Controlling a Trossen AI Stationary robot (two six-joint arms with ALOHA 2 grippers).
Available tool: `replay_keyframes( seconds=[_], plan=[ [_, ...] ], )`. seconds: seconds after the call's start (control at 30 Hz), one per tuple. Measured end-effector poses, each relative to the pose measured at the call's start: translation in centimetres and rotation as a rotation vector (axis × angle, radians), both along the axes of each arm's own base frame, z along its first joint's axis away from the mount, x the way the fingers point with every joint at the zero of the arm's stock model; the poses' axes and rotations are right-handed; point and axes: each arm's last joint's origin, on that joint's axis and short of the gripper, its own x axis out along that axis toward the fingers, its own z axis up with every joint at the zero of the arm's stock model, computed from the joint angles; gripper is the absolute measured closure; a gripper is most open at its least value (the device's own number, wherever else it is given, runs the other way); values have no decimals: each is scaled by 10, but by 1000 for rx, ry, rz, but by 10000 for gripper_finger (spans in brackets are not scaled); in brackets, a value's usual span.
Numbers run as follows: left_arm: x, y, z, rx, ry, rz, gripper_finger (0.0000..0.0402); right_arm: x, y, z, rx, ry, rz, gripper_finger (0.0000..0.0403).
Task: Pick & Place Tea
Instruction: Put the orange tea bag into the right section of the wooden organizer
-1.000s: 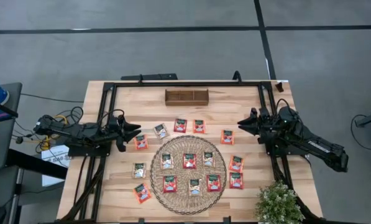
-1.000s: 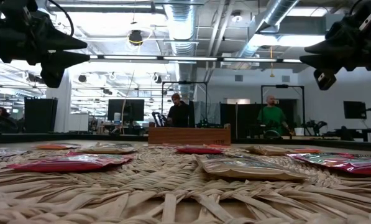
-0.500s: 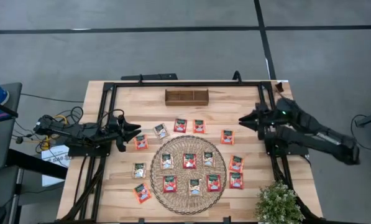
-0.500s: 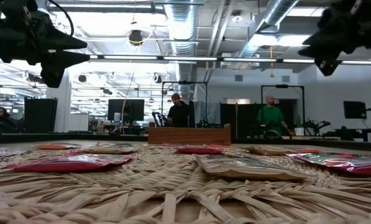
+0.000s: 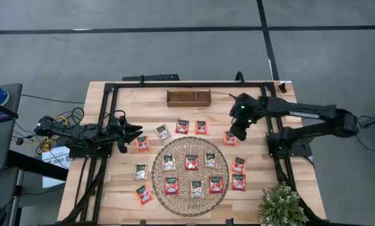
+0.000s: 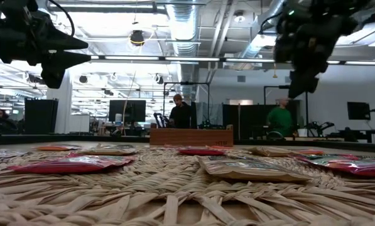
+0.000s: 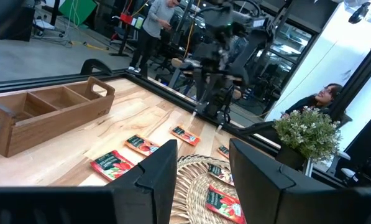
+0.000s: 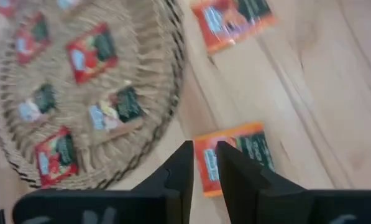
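- The high view shows the tea sachets (image 5: 191, 162) spread over the round woven mat (image 5: 159, 182) and the bare table (image 5: 134, 97) around it, with a wooden tray (image 5: 188, 97) near the far edge; the low view shows only a few sachets edge-on.
- The right gripper (image 5: 238, 127) hangs above an orange sachet (image 5: 230, 138) beside the mat's right rim. In the right wrist view its fingers (image 8: 180, 165) stand nearly together, a narrow gap between them, empty, with that sachet (image 8: 235, 154) directly beyond.
- The left gripper (image 5: 134, 132) waits near the table's left edge, parted and empty, an orange sachet (image 5: 142, 144) just beside it.
- The sachets' print is too small to read.
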Motion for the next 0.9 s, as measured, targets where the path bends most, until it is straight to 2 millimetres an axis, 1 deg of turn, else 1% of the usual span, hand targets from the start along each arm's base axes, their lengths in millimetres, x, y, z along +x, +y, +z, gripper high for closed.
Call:
replay_keyframes(
  seconds=[0.13,0.27,0.33,0.4,0.53,0.63,0.77,0.9],
  plan=[
    [0,0,0,0,-1,1,263,13,-12,-5,15,122,-18,319],
    [0,0,0,0,-1,1,263,16,-22,-13,7,276,-39,287],
    [0,0,0,0,-1,1,263,13,-26,-21,34,360,-57,266],
    [0,0,0,0,-1,1,263,13,-31,-27,57,408,-72,245],
    [0,0,0,0,-1,1,263,15,-38,-39,85,456,-95,205],
    [0,0,0,1,-1,2,263,17,-42,-46,98,478,-105,188],
    [0,0,0,2,-1,2,263,20,-44,-52,100,486,-103,180],
    [0,0,0,2,-1,2,263,27,-42,-54,73,447,-87,183]
  ],
)
